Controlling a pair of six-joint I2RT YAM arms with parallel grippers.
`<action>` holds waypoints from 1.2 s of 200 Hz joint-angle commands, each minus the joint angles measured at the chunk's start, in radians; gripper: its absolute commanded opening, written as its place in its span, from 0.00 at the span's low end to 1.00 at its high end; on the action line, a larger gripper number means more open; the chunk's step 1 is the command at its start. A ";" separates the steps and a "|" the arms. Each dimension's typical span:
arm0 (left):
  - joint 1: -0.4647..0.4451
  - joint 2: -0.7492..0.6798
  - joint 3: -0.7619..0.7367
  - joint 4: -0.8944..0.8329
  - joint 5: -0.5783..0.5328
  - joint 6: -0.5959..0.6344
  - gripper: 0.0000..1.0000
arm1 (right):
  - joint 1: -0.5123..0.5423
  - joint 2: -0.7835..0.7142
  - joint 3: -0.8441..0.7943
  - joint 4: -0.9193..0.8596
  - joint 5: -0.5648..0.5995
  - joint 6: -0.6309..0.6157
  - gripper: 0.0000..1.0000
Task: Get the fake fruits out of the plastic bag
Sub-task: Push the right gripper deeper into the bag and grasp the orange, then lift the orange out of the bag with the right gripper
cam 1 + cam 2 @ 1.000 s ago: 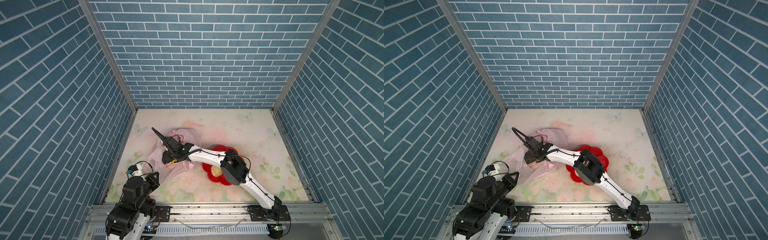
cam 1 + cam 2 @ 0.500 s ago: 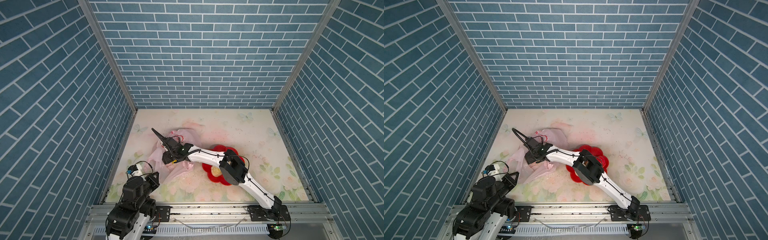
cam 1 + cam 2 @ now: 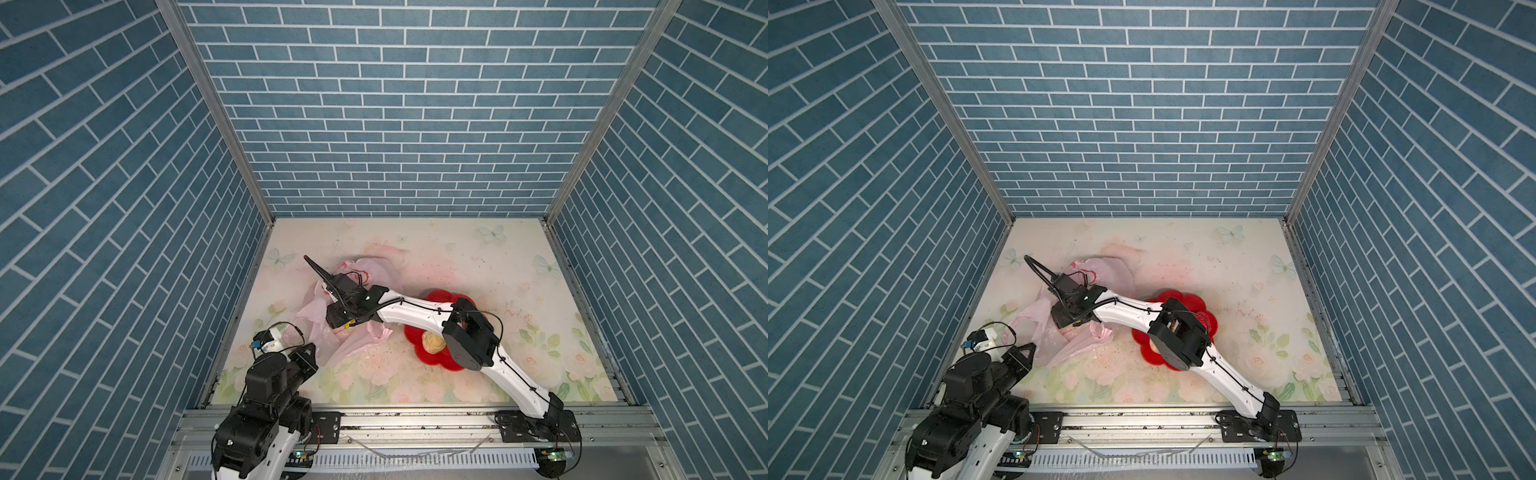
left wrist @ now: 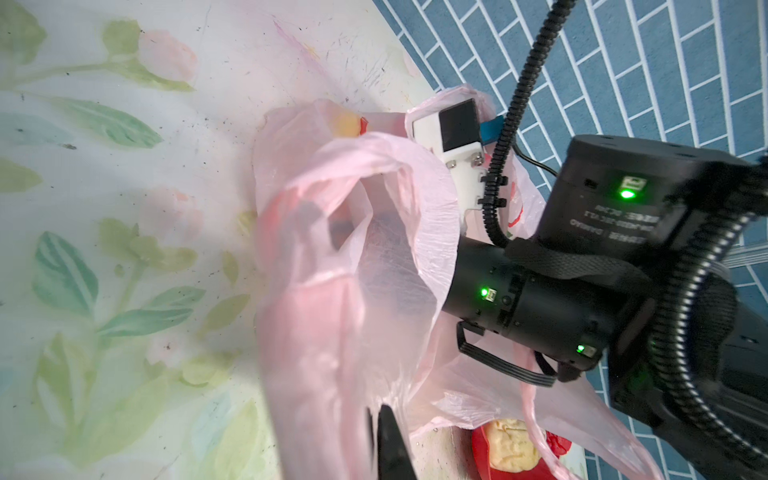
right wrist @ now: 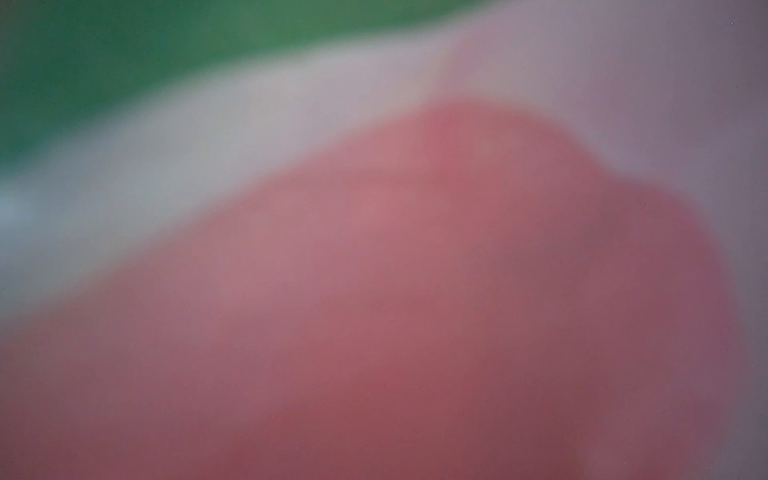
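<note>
My table (image 3: 478,257) is covered in a pale floral print with butterflies, speckled with dark specks. Two things lie directly on it: a red flower-shaped bowl (image 3: 415,334) and, just left of the bowl in both top views, the crumpled pale-pink plastic bag (image 3: 376,272).

Plastic bag (image 3: 382,270): laid on the desk (image 3: 478,249), left of centre.
Bowl (image 3: 413,334): set on the desk, just right of the bag.
Fake fruit (image 3: 432,343): placed in the bowl.
Right arm (image 3: 415,309): stretched over the bowl into the bag.
</note>
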State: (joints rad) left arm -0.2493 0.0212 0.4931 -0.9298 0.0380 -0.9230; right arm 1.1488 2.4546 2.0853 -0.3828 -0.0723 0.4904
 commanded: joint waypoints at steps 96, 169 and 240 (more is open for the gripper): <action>-0.004 -0.016 0.006 -0.004 -0.082 0.032 0.08 | 0.018 -0.317 -0.234 -0.096 -0.058 -0.031 0.35; -0.004 -0.022 0.001 0.014 -0.073 0.054 0.08 | 0.064 -0.564 -0.437 -0.124 -0.021 -0.061 0.33; -0.004 -0.026 0.001 0.028 -0.056 0.073 0.08 | 0.071 -0.725 -0.468 -0.142 0.027 -0.081 0.30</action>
State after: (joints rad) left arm -0.2493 0.0109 0.4931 -0.9169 -0.0216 -0.8753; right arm 1.2175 1.7901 1.6257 -0.4992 -0.0837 0.4435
